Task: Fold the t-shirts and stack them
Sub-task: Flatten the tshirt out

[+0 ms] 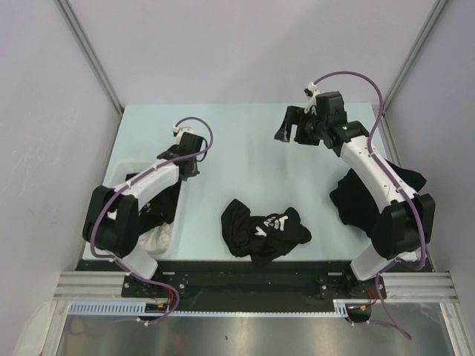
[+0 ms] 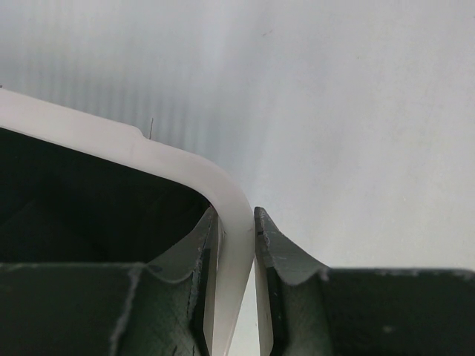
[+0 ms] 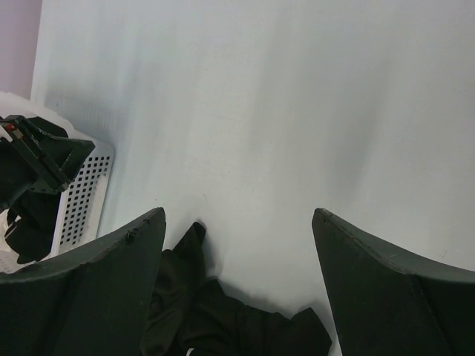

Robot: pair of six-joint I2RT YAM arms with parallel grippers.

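Left fingers are clenched on the white rim of the basket, 1 finger inside the wall and 1 outside, with the plastic pinched tight between them. In the left wrist view the inside of the basket is just dark, so I can't tell what's down there from that angle. Right fingers are released and spread wide with nothing between them, hanging over bare bench toward the far right side. Moving outward from there, 1 black t-shirt lies crumpled in a heap on the bench, near the front edge and roughly in the middle between the 2 arms, with some white lettering showing on top. It's well apart from both sets of fingers, and the right wrist view catches its edge at the bottom of the shot. From above, the basket sits along the left side of the bench with black fabric in it and a white cloth bunched at its near end. On the right side, a pile of black t-shirts sits partly hidden under the right arm.
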